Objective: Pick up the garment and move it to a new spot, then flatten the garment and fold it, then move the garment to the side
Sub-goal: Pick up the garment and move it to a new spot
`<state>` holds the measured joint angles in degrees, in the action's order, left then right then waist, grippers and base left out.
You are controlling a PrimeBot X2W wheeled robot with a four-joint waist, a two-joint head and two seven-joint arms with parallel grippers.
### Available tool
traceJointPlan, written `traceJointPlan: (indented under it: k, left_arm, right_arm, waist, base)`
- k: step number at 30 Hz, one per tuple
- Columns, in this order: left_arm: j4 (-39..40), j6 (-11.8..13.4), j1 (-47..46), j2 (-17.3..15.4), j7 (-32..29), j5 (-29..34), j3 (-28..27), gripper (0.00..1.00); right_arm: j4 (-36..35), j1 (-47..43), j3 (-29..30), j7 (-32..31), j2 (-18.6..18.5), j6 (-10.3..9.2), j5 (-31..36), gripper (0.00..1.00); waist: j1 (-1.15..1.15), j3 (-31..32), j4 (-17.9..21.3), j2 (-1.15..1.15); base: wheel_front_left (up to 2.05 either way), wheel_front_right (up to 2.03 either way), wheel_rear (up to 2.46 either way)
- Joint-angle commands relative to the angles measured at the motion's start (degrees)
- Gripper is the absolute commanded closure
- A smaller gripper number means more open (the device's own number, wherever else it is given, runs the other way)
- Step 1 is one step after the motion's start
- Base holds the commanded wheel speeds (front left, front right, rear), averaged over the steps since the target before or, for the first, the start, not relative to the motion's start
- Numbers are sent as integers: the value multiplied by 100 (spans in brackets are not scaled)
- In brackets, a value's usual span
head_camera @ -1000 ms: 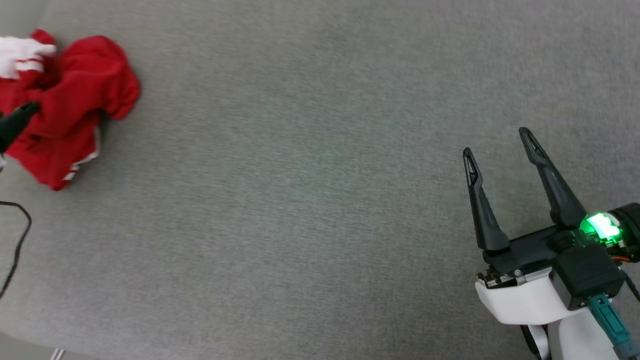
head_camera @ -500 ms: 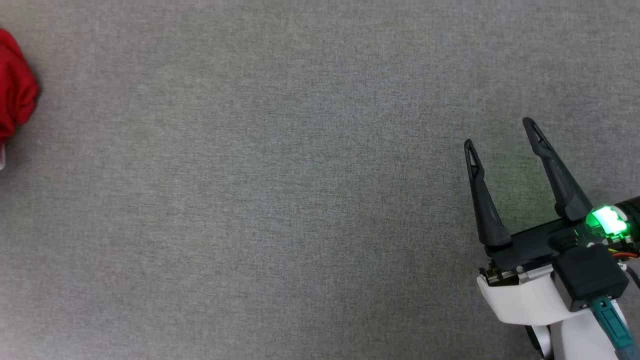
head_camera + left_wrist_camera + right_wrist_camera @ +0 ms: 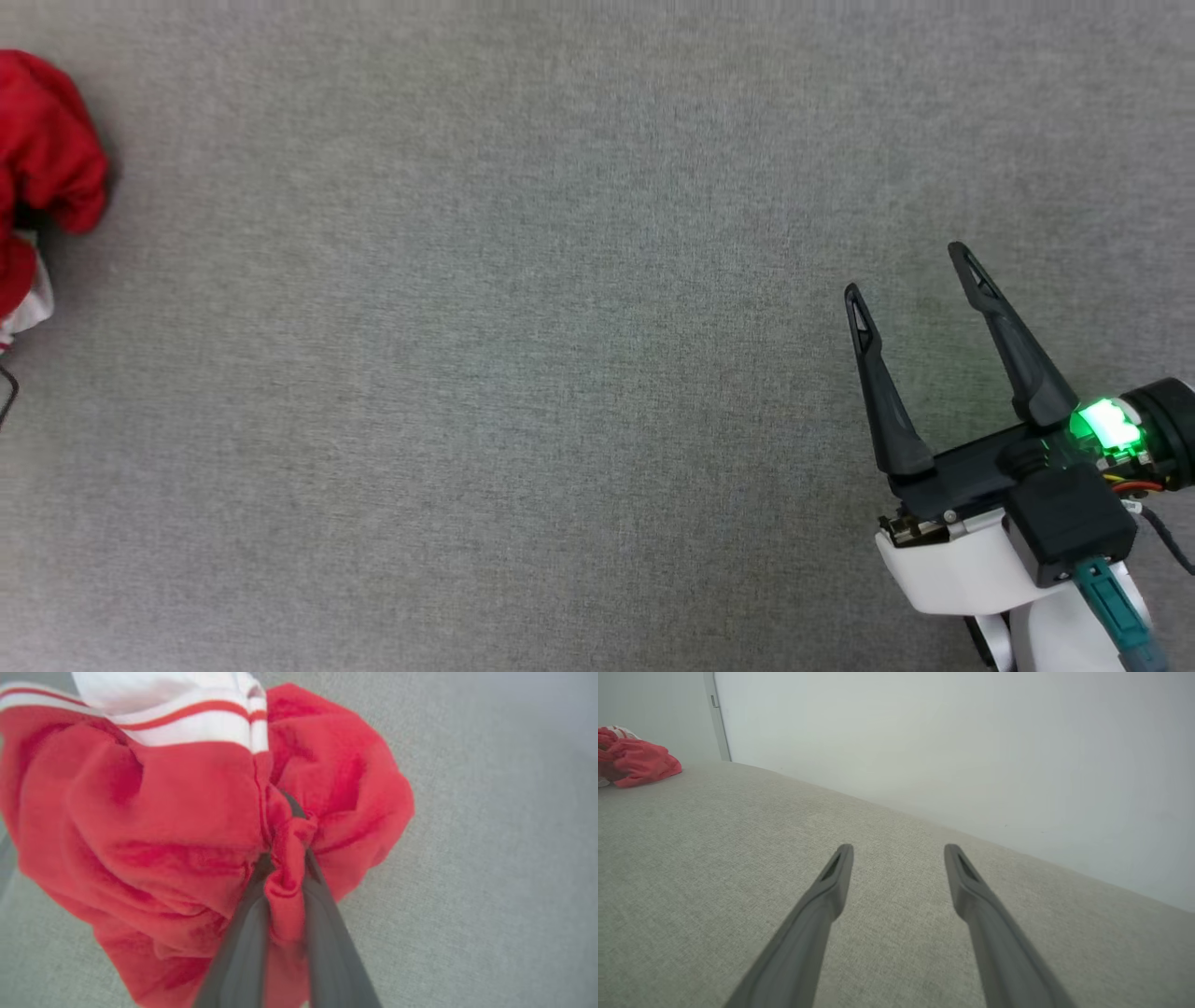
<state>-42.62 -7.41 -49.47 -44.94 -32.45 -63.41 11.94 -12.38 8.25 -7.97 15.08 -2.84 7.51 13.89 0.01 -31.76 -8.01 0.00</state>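
The garment (image 3: 42,163) is a crumpled red bundle at the far left edge of the head view, with a bit of white trim below it. In the left wrist view the garment (image 3: 187,812) bulges red with a white, red-striped sleeve at the top, and my left gripper (image 3: 287,826) is shut on a pinched fold of it. From the right wrist view the garment (image 3: 635,760) lies small at the far left. My right gripper (image 3: 906,275) hovers open at the lower right of the grey surface, far from the cloth; in its own view the right gripper (image 3: 899,851) holds nothing.
A grey fabric surface (image 3: 523,373) spreads across the head view. A pale wall (image 3: 971,742) rises behind its far edge in the right wrist view. A thin black cable (image 3: 7,397) curls at the left edge.
The head view has swung between frames, so the garment slid toward the left edge, then slightly back. The right gripper stays open in about the same place.
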Motion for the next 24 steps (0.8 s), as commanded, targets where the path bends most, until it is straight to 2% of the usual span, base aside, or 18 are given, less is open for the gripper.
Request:
traceJointPlan:
  k: [1, 7, 14, 19, 24]
  left_arm:
    - [153, -3, 69, -118, 106, -70, 17, 100]
    - [994, -4, 256, -619, 650, -182, 333, 100]
    - [2075, -3, 440, -1049, 1399, -134, 903, 100]
    - [2861, -4, 493, -1168, 1861, -32, 1469, 100]
    - [3403, -4, 321, -1102, 2303, 237, 1935, 100]
  right_arm:
    - [38, -37, -26, 14, -6, -3, -33, 0]
    - [177, -243, -18, 14, -6, -4, -233, 0]
    - [293, -473, 176, 14, -6, -3, -554, 0]
    - [344, -608, 267, 13, -5, -3, -704, 0]
    - [327, -682, 379, 14, -4, -4, -778, 0]
  waist:
    - [-1, 255, -27, 0]
    - [-1, 944, 36, 0]
    - [-1, 1726, 260, 0]
    - [-1, 2159, 501, 0]
    - [-1, 2393, 807, 0]
  base:
    - [0, 0, 0]
    - [0, 0, 0]
    - [0, 0, 0]
    - [0, 0, 0]
    - [0, 0, 0]
